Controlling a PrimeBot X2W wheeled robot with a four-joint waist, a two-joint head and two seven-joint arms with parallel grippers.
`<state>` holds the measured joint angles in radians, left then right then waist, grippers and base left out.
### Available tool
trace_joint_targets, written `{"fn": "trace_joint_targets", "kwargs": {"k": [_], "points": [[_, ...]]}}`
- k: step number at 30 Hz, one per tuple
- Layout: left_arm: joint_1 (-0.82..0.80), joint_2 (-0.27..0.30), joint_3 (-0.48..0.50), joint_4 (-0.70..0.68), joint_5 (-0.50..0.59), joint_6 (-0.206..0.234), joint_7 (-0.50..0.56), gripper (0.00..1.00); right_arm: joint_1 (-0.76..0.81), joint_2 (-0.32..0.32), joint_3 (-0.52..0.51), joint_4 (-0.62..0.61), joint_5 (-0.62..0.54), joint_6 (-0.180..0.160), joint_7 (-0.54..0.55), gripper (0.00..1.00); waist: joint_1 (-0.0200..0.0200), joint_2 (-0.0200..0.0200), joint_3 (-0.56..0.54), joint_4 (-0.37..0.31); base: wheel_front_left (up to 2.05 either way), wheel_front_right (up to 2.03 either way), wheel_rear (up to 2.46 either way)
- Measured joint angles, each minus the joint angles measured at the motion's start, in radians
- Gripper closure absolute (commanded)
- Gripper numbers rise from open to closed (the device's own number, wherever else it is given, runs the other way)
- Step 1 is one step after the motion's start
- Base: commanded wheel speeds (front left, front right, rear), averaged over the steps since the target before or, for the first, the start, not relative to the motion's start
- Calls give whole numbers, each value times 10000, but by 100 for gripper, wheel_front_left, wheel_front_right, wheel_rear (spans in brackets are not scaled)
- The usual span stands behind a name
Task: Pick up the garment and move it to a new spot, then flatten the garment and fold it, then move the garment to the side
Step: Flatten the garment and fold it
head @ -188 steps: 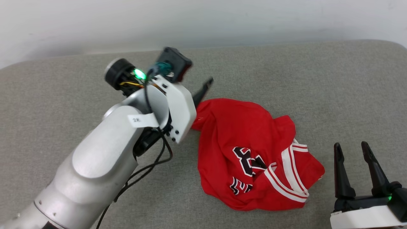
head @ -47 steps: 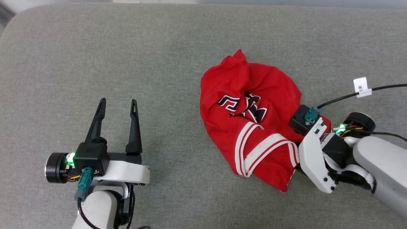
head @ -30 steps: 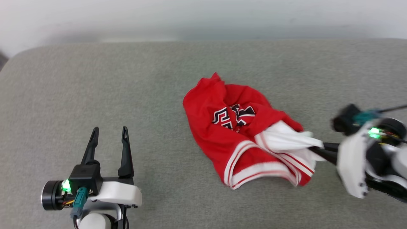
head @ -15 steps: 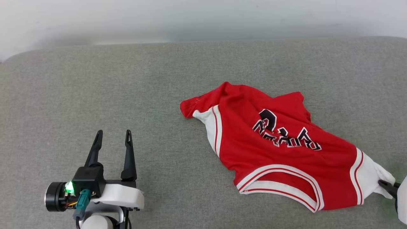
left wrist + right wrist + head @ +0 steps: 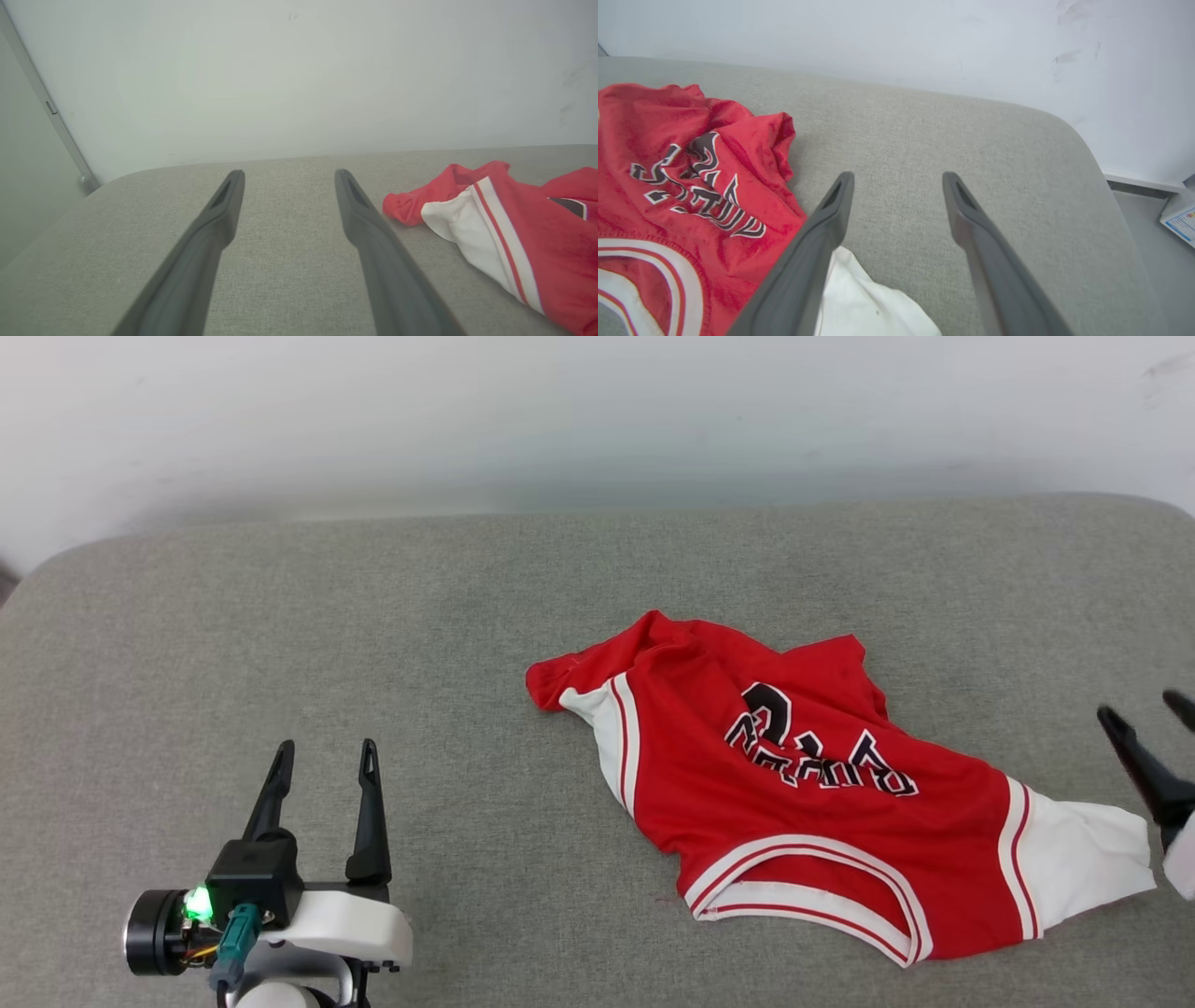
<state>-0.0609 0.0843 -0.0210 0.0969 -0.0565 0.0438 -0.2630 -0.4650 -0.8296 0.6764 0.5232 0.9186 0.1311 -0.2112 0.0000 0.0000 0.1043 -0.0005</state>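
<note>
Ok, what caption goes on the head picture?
Red shirt lies on grey cushion between open left hand and open right hand.

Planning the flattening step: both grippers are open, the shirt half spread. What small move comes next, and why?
Probably reach the left gripper toward the bunched sleeve at the left end of the shirt. That gripper stands open, apart from the cloth, and that sleeve is crumpled, while the other sleeve, by the open right gripper, lies spread.
</note>
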Motion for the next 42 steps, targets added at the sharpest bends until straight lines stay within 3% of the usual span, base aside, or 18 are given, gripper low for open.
{"fn": "trace_joint_targets", "kwargs": {"k": [5, 6, 7, 8, 9, 11, 14, 15, 18, 23, 34, 42], "points": [[-162, 153, 38, -121, 98, -176, 0, 0, 213, 545, -1289, -696, -1141, 0, -433, 0, 0, 0, -110, -71, 0, 0, 0], [-474, 343, 67, -121, 100, -334, 0, 0, 495, 1022, -2220, -1110, -1858, 0, -493, 0, 0, 0, -120, -100, 0, 0, 0], [-474, 343, 67, -121, 100, -334, 0, 0, 495, 1022, -2220, -1110, -1858, 0, -493, 0, 0, 0, -120, -100, 0, 0, 0], [-848, 502, 56, -109, 134, -520, 0, 0, 918, 1639, -3287, -1785, -2897, 0, -514, 0, 1, 0, -109, -130, 0, 0, 0], [-848, 502, 56, -109, 134, -520, 0, 0, 918, 1639, -3287, -1785, -2897, 0, -514, 0, 1, 0, -109, -130, 0, 0, 0], [-1313, 717, -6, -33, 173, -729, 0, 0, 1446, 2293, -4282, -2604, -3944, 0, -520, 0, 0, 0, -83, -155, 0, 0, 0], [-2113, 1045, -221, 267, 209, -1083, 50, 0, 2387, 3373, -5436, -3800, -5288, 0, -518, 0, 0, 0, -28, -194, 0, 0, 0], [-2763, 1258, -435, 360, 240, -1290, 334, 0, 2899, 3992, -5935, -4518, -5910, 0, -522, 0, 0, 0, 33, -223, 0, 0, 0], [-3368, 1384, -746, 443, 102, -1488, 876, 0, 3295, 4429, -6205, -5087, -6414, 0, -522, 0, 0, 0, 108, -253, 0, 0, 0], [-4712, 1756, -1914, 711, -913, -1705, 2924, 0, 3889, 5051, -6473, -5816, -7070, 0, -520, 0, 0, 0, 293, -324, 0, 0, 0], [-7234, 3521, -6715, 594, -5843, -1730, 7988, 0, 3861, 5327, -6355, -6098, -7542, 0, -522, 0, 0, 0, 801, -558, 0, 0, 0], [-8433, 4077, -9116, 986, -7628, -1730, 10007, 0, 3341, 5394, -6123, -6119, -7777, 0, -522, 0, 0, 0, 1346, -849, 0, 0, 0]]}}
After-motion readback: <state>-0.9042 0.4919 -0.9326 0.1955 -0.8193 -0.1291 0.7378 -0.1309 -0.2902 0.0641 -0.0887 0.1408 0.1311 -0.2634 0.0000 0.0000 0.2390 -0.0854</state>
